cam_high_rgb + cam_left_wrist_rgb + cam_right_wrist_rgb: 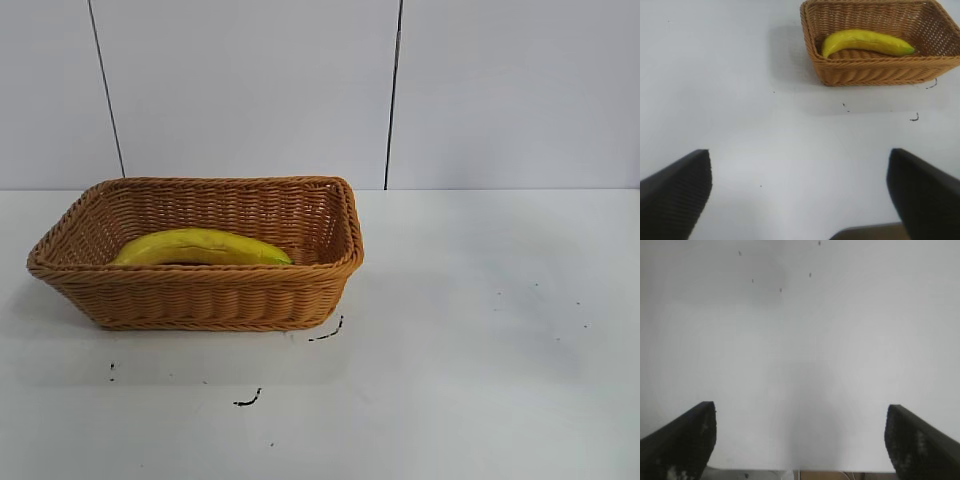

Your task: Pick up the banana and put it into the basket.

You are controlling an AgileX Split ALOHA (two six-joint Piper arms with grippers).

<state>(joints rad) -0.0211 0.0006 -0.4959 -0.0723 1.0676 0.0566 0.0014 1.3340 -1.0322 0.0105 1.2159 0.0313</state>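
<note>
Banana (200,247), long, curved, yellow, lies inside the tan woven wicker basket (215,300). Left gripper (800,195) and right gripper (800,437) both gape empty over bare white table (480,340).

A flat white table (480,330) is filling the lower part of the exterior view, meeting a pale panelled wall behind it. A rectangular tan-brown woven wicker basket (200,300) with flared sides and a braided rim is sitting directly on the table, toward the left. Small black scuff marks (248,400) are showing on the white surface just in front of the basket, one beside its front right corner, and tinier dark specks are dotting the table further right.
</note>
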